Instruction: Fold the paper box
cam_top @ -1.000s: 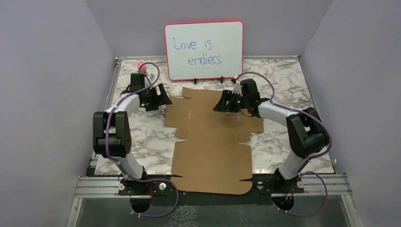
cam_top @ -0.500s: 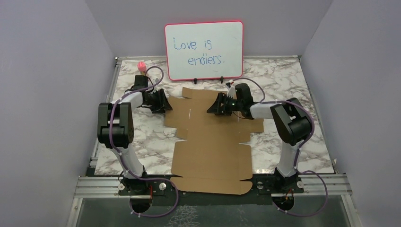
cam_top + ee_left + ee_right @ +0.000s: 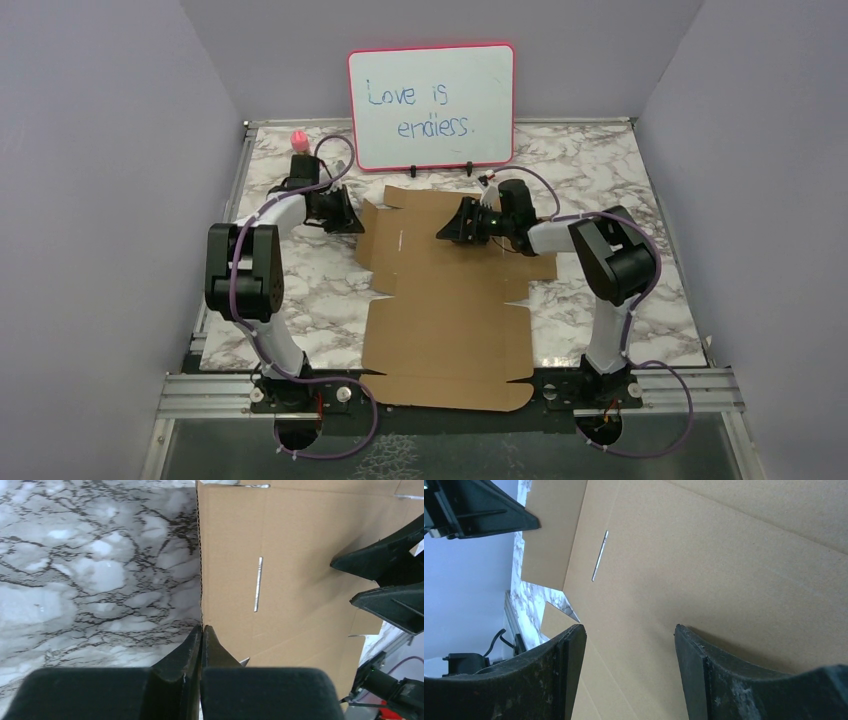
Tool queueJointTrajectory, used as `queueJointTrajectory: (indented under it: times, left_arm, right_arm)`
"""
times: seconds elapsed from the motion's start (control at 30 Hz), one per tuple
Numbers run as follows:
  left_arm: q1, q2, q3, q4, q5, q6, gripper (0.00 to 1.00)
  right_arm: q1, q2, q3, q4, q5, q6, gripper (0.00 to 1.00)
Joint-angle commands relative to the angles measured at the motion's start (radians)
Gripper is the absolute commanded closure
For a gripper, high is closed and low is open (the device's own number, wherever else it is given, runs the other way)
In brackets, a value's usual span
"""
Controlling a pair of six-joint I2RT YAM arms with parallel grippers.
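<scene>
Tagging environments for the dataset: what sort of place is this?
Likely a lab robot test cell, not a home or factory: plain lavender walls enclose a marble-pattern tabletop with an aluminium rail at its near edge, and a handwritten whiteboard stands behind the unfolded paper box.

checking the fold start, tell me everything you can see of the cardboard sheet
The cardboard sheet is plain brown corrugated board, die-cut with flaps, notches and a thin slot, not yet folded. It lies on the marble table, left flap tilted up, near end overhanging the front. The left gripper is shut on its far left edge; the right gripper stands open above its far part.
</scene>
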Motion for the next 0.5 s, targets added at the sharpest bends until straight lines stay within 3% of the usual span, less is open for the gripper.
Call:
queueJointTrajectory:
  times: [0.0, 0.47]
  left_arm:
    - [-0.066, -0.073, 0.05, -0.058, -0.097, 0.025, 1.0]
    - [-0.325, -0.095, 0.194, -0.207, -0.45, -0.007, 1.0]
  right_arm:
    - [0.017, 0.038, -0.025, 0.002, 0.018, -0.005, 0.29]
    - [0.054, 0.046, -0.064, 0.027, 0.138, 0.037, 0.29]
